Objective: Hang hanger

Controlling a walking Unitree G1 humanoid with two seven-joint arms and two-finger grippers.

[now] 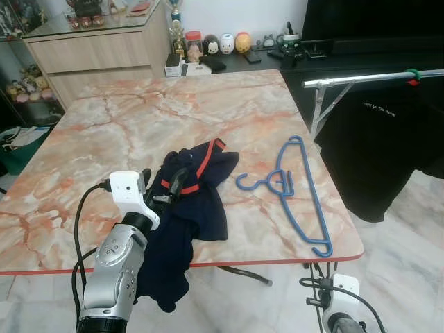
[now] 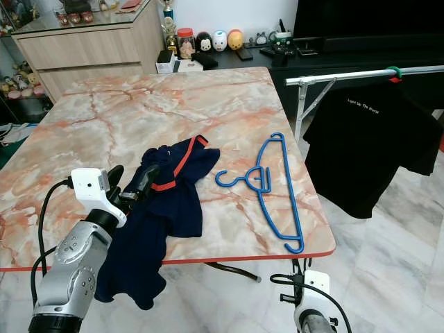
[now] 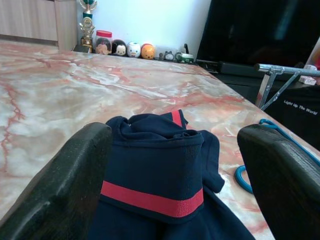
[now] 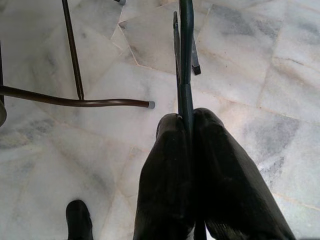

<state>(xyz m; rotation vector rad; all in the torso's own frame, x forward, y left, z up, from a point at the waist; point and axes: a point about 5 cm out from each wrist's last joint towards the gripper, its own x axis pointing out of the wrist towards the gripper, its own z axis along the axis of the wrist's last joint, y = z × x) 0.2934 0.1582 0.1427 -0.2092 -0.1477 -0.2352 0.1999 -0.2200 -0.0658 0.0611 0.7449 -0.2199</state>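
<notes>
One blue hanger (image 1: pixel 295 191) lies flat on the marble table (image 1: pixel 139 118) near its right edge, just beside a navy shirt (image 1: pixel 198 191) draped over the front edge. Left gripper (image 3: pixel 175 170) spread wide, straddling the shirt. Right gripper (image 4: pixel 192 150) off the table's front edge, fingers pressed together. Rail (image 1: pixel 374 76) at right carries a black tee (image 1: pixel 381 139). Figurines (image 1: pixel 225 43) line the far shelf.

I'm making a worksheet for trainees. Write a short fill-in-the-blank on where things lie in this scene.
1. The blue hanger lies flat on the ____ table.
2. The left gripper has its fingers ____ around the navy garment.
3. The black T-shirt hangs from a metal ____.
4. The navy garment's trim is ____.

Missing words: marble; open; rail; red
</notes>
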